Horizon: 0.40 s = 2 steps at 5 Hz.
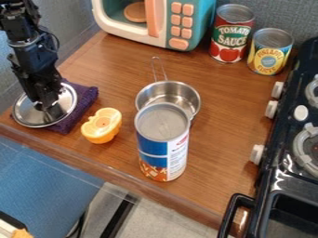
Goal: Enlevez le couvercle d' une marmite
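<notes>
My gripper (44, 103) hangs at the left of the counter, its tip down at the middle of a round metal lid (31, 114), where a knob would be; whether it holds the lid cannot be made out. The lid lies tilted over a folded purple cloth (88, 96) near the counter's left edge. A small metal pot (183, 94) stands uncovered at the centre, its handle pointing to the back. Part of the pot is hidden behind a tall can.
The tall blue and white can (162, 155) stands in front of the pot. A yellow-orange cup-like toy (101, 125) lies between lid and can. Behind are a toy microwave (207, 14), a red can (231, 35) and a yellow can (269, 52). A black stove (282, 172) borders the right.
</notes>
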Tool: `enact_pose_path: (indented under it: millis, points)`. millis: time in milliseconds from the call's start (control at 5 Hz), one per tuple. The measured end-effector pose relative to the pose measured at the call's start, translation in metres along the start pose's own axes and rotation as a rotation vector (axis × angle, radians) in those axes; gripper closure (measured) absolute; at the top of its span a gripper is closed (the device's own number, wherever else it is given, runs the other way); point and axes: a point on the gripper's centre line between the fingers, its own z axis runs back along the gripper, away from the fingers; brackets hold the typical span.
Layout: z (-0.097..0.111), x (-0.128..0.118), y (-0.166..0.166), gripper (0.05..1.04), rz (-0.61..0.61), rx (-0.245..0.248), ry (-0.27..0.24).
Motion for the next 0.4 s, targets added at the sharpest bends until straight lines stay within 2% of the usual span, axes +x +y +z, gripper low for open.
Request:
enact_pose_path:
  millis: [200, 400]
  points:
    - [0.014, 0.003, -0.002, 0.155, -0.011, 0.023, -0.013]
    - [0.037, 0.005, -0.009, 0.075, -0.04, 0.057, -0.018]
